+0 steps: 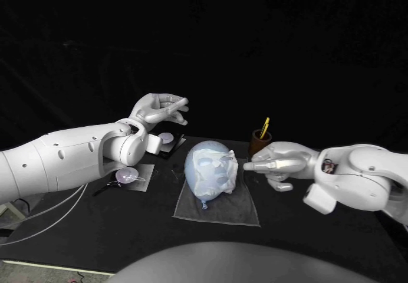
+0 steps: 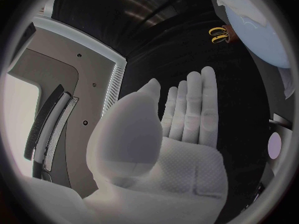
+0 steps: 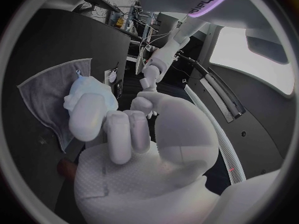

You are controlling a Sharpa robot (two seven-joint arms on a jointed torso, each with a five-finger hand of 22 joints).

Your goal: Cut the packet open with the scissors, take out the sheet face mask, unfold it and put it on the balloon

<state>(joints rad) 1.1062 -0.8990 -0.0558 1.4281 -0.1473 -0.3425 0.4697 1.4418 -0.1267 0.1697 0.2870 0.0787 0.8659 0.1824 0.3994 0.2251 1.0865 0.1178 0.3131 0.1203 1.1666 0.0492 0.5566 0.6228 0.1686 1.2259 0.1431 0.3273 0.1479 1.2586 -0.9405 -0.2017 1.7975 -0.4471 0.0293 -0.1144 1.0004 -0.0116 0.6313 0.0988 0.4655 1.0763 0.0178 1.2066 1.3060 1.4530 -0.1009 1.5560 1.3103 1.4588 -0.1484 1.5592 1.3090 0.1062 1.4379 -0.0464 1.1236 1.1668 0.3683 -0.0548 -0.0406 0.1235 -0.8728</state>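
Pale balloon (image 1: 192, 177), wrinkled white mask (image 1: 225, 170) draped over it

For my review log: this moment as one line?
sheet mask draped on balloon; left robot hand raised, open, empty; right robot hand curled beside balloon

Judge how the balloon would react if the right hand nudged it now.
The balloon looks inflated and rounded, lying on its side on the grey cloth, so it would probably roll or skid easily. Being air-filled, it is likely very light. The sheet mask draped over it looks limp and might slip off.
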